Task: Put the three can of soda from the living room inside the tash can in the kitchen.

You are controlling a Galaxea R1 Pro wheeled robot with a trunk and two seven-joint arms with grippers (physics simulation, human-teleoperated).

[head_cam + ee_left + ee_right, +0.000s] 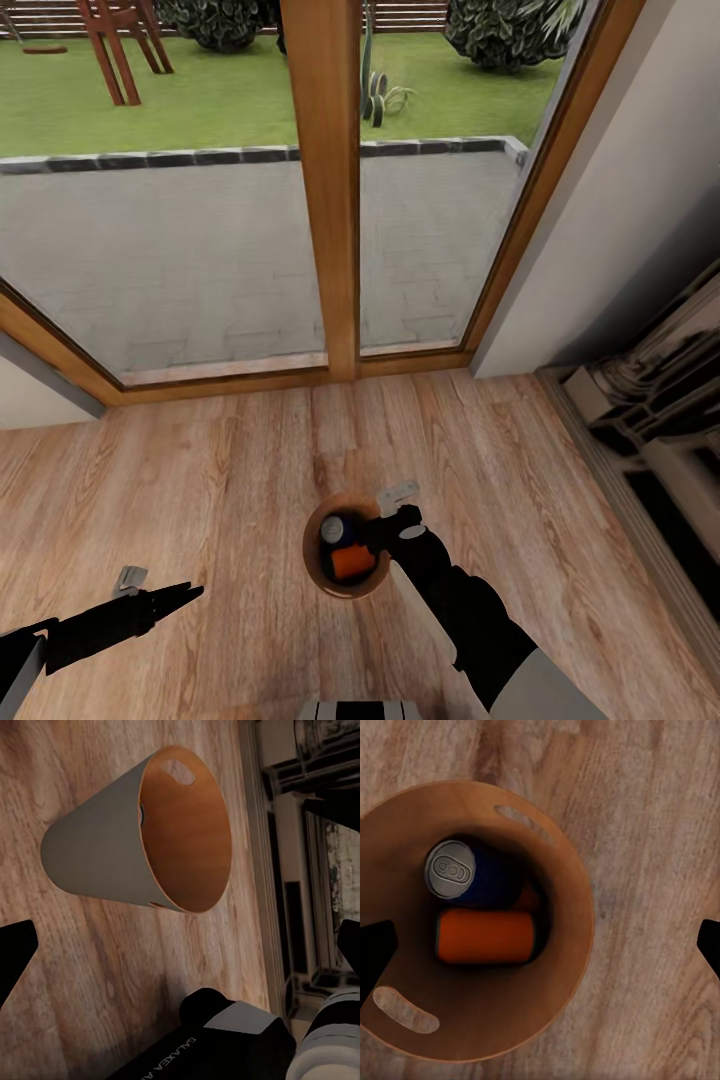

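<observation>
The tash can [311,560] stands upright on the pale wood floor, brown inside and grey-white outside [97,851]. Inside it a dark blue can of soda [454,870] with a silver top leans beside an orange one [484,937] lying on its side. A sliver of a second orange can [526,898] shows beneath them. My right gripper [400,522] hangs open over the bin's right rim, its view looking straight down into it with nothing between the fingers. Low at the left, my left gripper [185,594] is open and empty, looking toward the bin's side.
Wood-framed glass doors [320,200] stand just beyond the bin, with a paved patio and lawn outside. An off-white wall [620,200] and dark cabinet fronts [660,430] close off the right side. Wood floor [200,480] spreads around the bin.
</observation>
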